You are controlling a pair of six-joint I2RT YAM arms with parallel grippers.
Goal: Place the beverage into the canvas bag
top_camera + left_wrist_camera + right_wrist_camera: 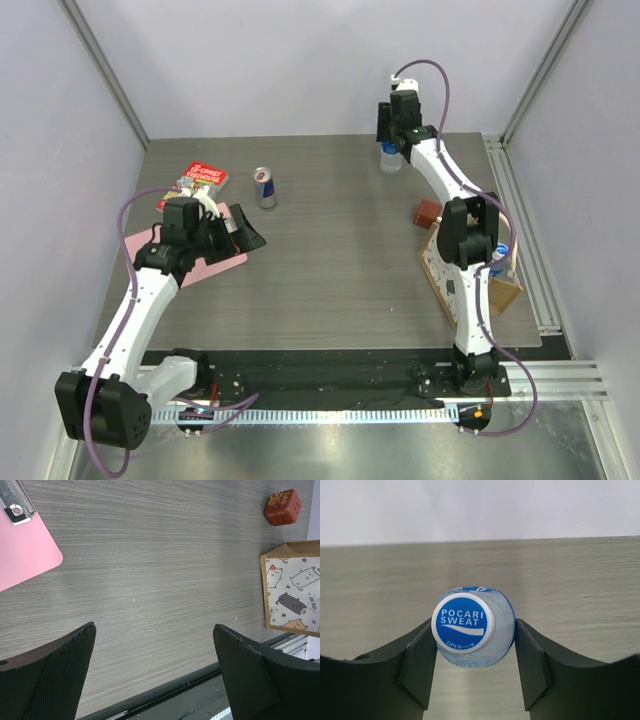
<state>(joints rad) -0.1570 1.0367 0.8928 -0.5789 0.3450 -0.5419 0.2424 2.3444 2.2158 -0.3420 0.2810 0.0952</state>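
Observation:
The beverage, a clear Pocari Sweat bottle (472,630) with a blue and white cap, is held in my right gripper over the far back of the table (390,158). My right gripper (475,645) is above it, with both pads pressed against the bottle's shoulder just below the cap. The canvas bag (452,272), tan with a white cat-print panel, lies at the right, partly hidden by the right arm. It also shows in the left wrist view (295,597). My left gripper (155,627) is open and empty over bare table, at the left in the top view (245,232).
A Red Bull can (265,187) stands at the back left. A red printed book (197,180) and a pink clipboard (200,265) lie under the left arm. A small red box (429,212) sits just behind the bag. A metal rail runs along the right edge.

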